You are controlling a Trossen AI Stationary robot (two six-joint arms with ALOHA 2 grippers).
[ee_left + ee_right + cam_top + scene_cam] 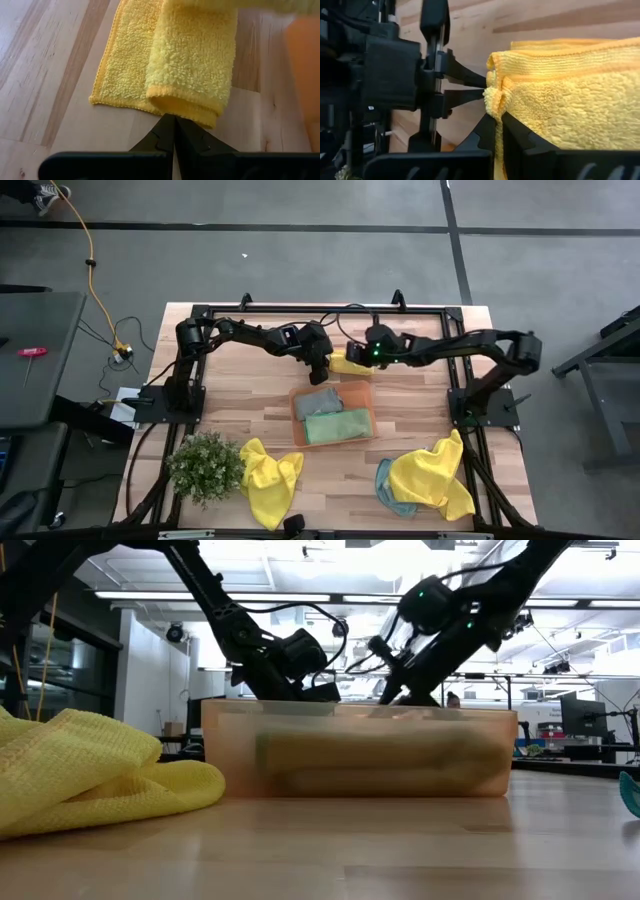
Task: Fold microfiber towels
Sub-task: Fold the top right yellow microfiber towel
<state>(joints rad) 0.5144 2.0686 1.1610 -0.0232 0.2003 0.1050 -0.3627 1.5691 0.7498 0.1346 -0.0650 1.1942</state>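
**Yellow towel with both pincers at one end behind the tray**

A yellow towel [349, 364], partly folded, is held between the two pincers at the far edge of the orange tray [297, 402]. The left pincer [322, 367] is closed on one end of it: in the left wrist view its fingers meet just under the doubled edge of the towel [190, 65], which hangs as a thick fold directly ahead of the tips, with a single flat layer lying on the worktop [420, 415] beside it. The right pincer [497, 117] is likewise shut on a bunched corner of the towel [570, 100], which spreads away from its tips across the view, while the left pincer [470, 85] is seen facing it, tips close to the same corner.

The relation that matters is this: the towel stretches away from both pincers, so each arm has the same end right at its tips and neither is clearly the nearer. The next fold is judged to depend on that end being carried without the cloth being pulled taut or dragged over the tray rim.

Inside the tray, a grey towel [318, 400] and a green towel [338, 425] are already folded. Unfolded cloths remain well nearer the front of the worktop: a yellow heap [268, 477] by the plant [205, 467], and a yellow cloth [432, 477] over a teal cloth [388, 488].
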